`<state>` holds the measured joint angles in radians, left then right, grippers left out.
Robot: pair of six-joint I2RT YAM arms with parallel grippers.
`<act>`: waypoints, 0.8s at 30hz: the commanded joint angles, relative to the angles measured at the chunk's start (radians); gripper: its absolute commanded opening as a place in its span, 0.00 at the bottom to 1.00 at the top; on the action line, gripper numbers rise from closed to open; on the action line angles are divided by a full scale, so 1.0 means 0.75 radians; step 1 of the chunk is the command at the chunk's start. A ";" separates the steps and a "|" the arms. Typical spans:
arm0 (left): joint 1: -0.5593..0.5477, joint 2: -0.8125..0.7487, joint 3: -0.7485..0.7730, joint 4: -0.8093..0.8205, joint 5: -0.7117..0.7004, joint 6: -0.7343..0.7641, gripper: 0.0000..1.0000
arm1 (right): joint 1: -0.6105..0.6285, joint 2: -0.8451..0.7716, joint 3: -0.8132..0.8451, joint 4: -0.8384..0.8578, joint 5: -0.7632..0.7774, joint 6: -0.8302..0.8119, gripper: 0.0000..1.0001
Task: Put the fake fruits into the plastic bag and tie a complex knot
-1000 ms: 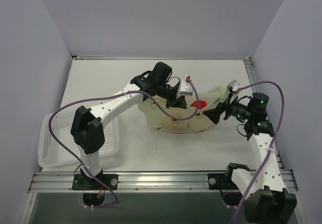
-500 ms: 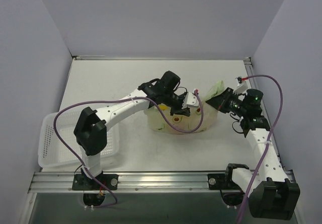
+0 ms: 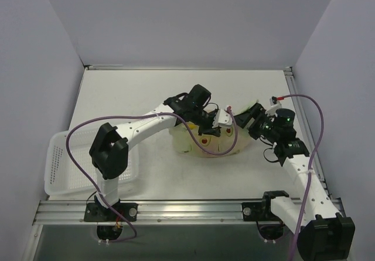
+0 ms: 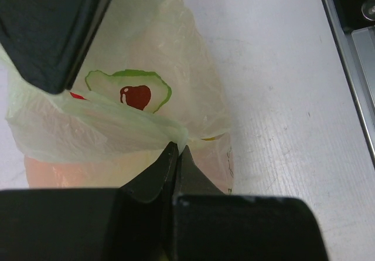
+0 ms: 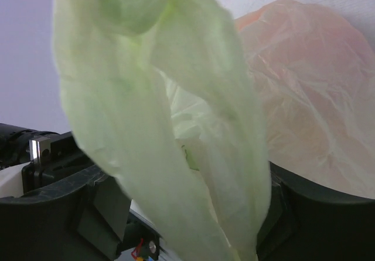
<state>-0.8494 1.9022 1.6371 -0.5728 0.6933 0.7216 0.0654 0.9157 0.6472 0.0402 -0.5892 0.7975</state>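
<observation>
The pale green plastic bag [image 3: 208, 142] lies mid-table, and the fake fruits [image 3: 204, 139] show through its film as red and yellow patches. My left gripper [image 3: 217, 123] sits over the bag's top. In the left wrist view it is shut [image 4: 177, 148], pinching a gathered fold of the bag [image 4: 135, 126] beside an avocado print [image 4: 130, 88]. My right gripper [image 3: 253, 115] is at the bag's right end. In the right wrist view its jaws [image 5: 196, 205] stand apart, and a long twisted strip of the bag [image 5: 158, 126] hangs between them. No finished knot shows.
A white perforated basket [image 3: 61, 161] stands at the near left, beside the left arm's base. A metal rail [image 3: 187, 209] runs along the table's near edge. Walls close in the table on the left, back and right.
The right gripper has moved left and closer to the left gripper. The left gripper has come down a little with the bag film. The bag has bunched narrower between them.
</observation>
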 commanded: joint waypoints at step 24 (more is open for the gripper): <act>-0.091 0.022 0.087 -0.122 0.055 0.226 0.00 | 0.099 0.096 0.015 0.014 0.340 -0.002 0.74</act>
<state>-0.9272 1.9041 1.6520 -0.6403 0.7002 0.8612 0.1272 0.9970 0.6487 0.0406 -0.3374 0.8387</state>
